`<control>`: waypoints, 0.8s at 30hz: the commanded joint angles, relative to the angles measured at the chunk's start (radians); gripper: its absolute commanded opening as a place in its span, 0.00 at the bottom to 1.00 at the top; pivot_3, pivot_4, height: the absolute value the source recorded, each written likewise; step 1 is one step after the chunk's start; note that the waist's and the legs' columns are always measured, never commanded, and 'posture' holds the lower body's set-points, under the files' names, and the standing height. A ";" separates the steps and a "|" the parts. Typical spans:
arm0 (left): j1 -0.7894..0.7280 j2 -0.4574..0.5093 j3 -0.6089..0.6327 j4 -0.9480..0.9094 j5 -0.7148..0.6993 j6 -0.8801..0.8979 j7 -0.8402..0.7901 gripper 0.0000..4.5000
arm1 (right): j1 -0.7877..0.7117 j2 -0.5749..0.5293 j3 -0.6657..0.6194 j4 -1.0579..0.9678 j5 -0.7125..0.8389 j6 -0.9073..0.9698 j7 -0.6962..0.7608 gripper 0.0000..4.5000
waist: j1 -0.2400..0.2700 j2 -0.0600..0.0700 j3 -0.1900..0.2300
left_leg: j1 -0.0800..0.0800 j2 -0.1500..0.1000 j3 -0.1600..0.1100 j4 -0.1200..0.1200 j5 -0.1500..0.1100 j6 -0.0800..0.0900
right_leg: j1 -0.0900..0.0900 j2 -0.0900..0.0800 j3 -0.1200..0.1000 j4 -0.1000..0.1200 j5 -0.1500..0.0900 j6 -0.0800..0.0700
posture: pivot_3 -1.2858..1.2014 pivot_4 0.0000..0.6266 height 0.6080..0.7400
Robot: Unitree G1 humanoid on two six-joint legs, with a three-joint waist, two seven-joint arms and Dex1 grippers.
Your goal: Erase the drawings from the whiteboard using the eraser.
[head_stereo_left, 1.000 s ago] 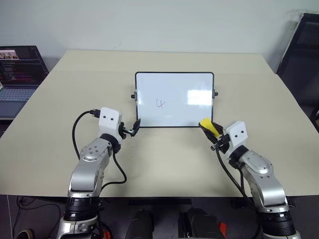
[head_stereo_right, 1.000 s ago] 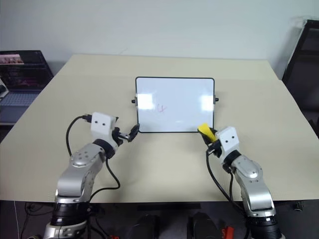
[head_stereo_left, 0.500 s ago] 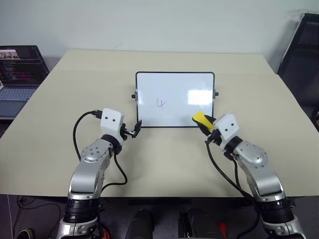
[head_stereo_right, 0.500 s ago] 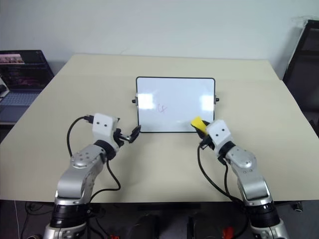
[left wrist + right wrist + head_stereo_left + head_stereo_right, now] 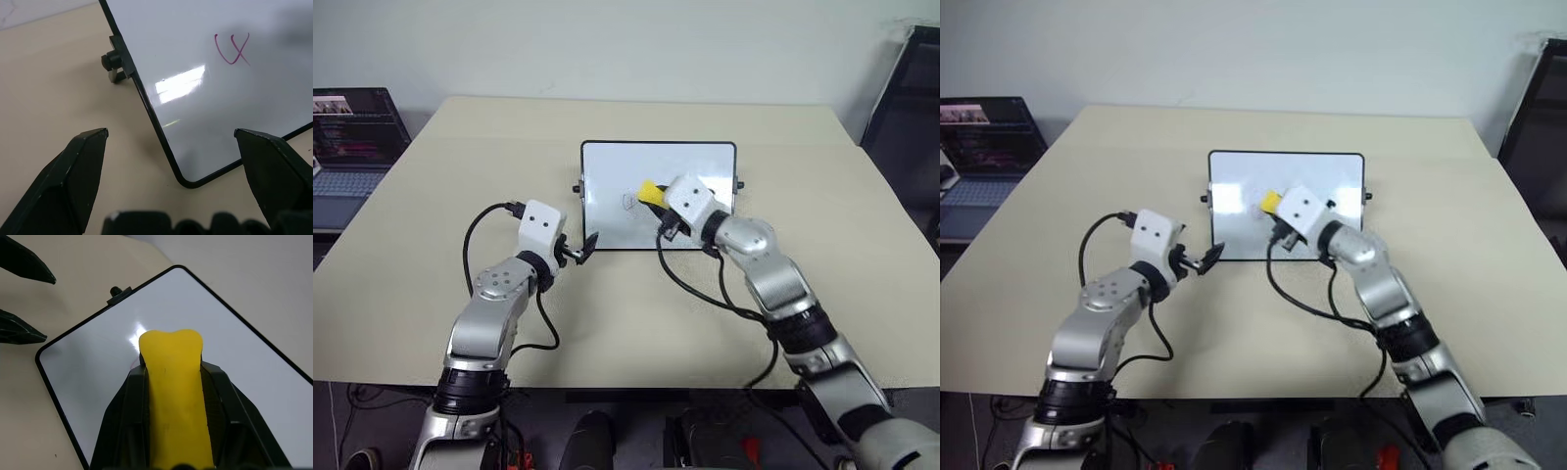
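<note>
Eraser (image 5: 652, 192), a small yellow block, sits clamped between the two black fingers of the right end effector (image 5: 658, 201), its free end reaching past the fingertips over the middle of the whiteboard (image 5: 705, 168). In the right wrist view the yellow block (image 5: 175, 396) runs up between the fingers (image 5: 128, 421) and its rounded tip lies over the white surface. Whether it touches the surface cannot be told.

Nearer the robot, the left end effector (image 5: 584, 249) hangs just at the near left corner of the whiteboard, its fingers spread apart and gripping nothing. The left wrist view shows the two fingers (image 5: 78, 171) standing wide on either side of that rounded corner (image 5: 188, 181), one over the bench (image 5: 431, 206) and the other over the board's lower edge, neither plainly touching the frame.

Just beyond the left end effector, the drawings (image 5: 232, 49) show as a thin looping marker stroke on the left half of the board, just beside the eraser's tip in the head views (image 5: 628, 203).

The whiteboard, black-framed with small side knobs (image 5: 113, 62), stands near the middle of the pale bench. Far off to the left, past the bench edge, a laptop (image 5: 352, 132) is open.
</note>
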 commanded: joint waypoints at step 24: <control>-0.057 0.039 -0.034 -0.003 0.008 0.006 -0.079 1.00 | -0.306 0.116 0.082 0.707 -0.138 -0.219 0.049 0.24 | 0.000 0.000 0.000 | 0.000 0.000 -0.003 0.001 0.000 0.000 | 0.000 -0.001 0.000 0.002 0.001 -0.001 | 0.52 0.24 1.00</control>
